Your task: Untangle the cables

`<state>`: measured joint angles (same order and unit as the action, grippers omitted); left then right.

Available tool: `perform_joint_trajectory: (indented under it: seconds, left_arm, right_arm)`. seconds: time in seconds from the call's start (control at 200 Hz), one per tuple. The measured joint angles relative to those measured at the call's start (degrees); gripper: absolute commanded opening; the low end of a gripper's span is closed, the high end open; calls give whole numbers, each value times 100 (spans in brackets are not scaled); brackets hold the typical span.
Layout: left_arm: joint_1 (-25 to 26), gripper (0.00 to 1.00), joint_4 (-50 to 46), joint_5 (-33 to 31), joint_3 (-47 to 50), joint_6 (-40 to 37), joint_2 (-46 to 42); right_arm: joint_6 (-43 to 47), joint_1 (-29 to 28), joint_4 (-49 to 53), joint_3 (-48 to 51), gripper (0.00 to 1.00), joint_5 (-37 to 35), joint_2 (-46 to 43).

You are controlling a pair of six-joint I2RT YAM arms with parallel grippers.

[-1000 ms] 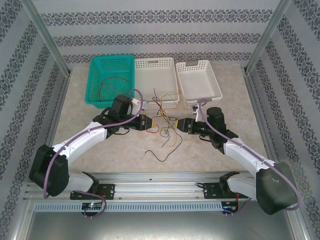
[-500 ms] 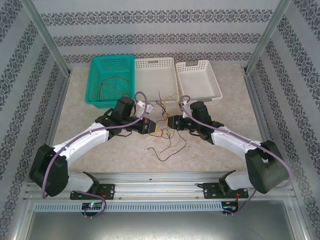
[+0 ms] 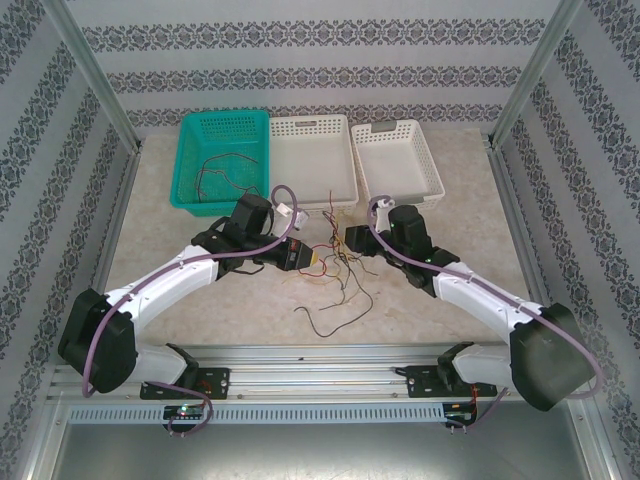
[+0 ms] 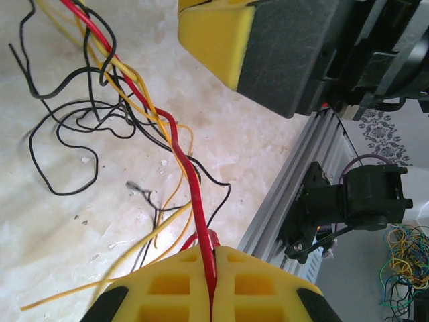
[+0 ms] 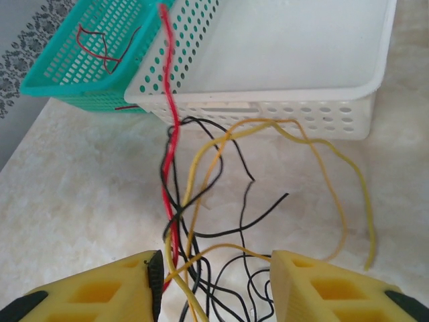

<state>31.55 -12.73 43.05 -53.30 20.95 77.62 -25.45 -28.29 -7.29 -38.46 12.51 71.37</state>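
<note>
The cables form a tangle of red, yellow and black wires in the middle of the table, between my two grippers. My left gripper is shut on a red cable, which runs up from between its yellow pads into the knot of yellow and black wires. My right gripper faces it closely from the right. Its jaws are open, with red, yellow and black strands hanging between the fingers and none pinched.
A teal basket at the back left holds loose red and dark cables. Two white baskets stand to its right, close behind the tangle. The aluminium rail runs along the near edge.
My right gripper has moved slightly toward the baskets, still a short way to the right of the left gripper's tip. The loose cable ends on the table have shifted. The left arm has barely moved.
</note>
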Motion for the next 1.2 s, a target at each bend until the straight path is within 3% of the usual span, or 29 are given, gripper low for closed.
perform_joint_trajectory:
  seconds: [0.52,0.704,0.949,1.199]
  left_arm:
    - [0,0,-42,-22,0,-68,0]
    - [2,0,-44,-22,0,-87,0]
    - [66,0,-63,-48,0,-109,0]
    - [70,0,-146,-297,-61,-179,-59]
  right_arm:
    - [-7,-273,-522,564,41,234,319]
    - [-17,-273,-590,507,29,229,675]
    - [-26,-341,-625,470,0,76,682]
    - [-68,-90,-570,914,0,-417,-223]
